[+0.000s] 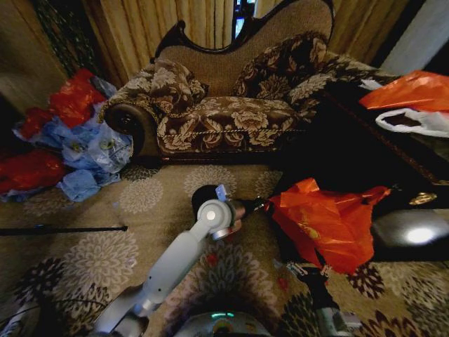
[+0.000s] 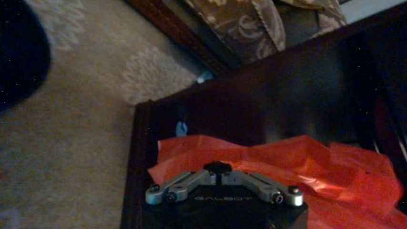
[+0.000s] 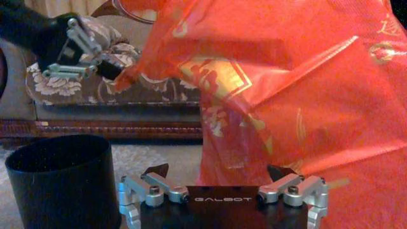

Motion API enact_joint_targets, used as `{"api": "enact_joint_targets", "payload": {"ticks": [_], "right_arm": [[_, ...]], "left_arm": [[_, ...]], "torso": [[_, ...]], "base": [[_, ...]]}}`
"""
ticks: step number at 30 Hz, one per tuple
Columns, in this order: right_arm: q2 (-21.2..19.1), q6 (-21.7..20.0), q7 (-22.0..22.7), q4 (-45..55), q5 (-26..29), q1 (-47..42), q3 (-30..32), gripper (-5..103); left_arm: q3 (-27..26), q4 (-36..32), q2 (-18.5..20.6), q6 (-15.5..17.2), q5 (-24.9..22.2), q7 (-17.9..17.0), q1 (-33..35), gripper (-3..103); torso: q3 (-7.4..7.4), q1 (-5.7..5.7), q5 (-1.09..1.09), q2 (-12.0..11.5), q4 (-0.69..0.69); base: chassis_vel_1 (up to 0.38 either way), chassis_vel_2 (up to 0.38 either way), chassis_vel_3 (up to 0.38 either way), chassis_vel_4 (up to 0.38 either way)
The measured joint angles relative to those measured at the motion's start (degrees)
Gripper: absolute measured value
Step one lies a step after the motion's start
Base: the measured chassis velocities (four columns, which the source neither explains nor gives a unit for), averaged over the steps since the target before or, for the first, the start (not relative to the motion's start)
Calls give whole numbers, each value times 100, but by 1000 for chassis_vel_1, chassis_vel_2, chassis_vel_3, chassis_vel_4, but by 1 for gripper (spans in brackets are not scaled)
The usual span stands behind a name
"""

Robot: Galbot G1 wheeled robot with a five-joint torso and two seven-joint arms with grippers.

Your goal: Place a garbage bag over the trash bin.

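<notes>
Garbage bag [image 1: 326, 221] held up off the carpet beside the trash bin [image 3: 64, 183], not yet over its rim; best spread wide at the mouth and centred above the bin before lowering. Left hand [image 3: 95, 67] pinched shut on one upper corner of the bag. Right hand [image 3: 222, 179] spread open below the bag, touching only its hanging folds if anything.

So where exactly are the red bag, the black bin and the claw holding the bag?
bag [image 1: 323, 221]: head view, middle of the crumpled red-orange plastic.
bin [image 3: 60, 183]: right wrist view, its black side wall.
left gripper [image 3: 121, 76]: right wrist view, fingertips pinching the bag's corner.
</notes>
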Motion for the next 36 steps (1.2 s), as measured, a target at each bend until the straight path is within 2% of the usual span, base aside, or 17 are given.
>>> {"api": "enact_joint_targets", "payload": {"ticks": [13,36], "right_arm": [[24,19,-10,19,-27,-2,-25,100],[-44,49,1,93,42,-1,35,100]], "left_arm": [[-532,-145,474,9,-9,163,432,0],[-1301,-65,1133,-129,-29,350,584,0]], "torso": [[0,0,0,0,0],[0,0,0,-1,0]], "base": [[0,0,0,0],[0,0,0,0]]}}
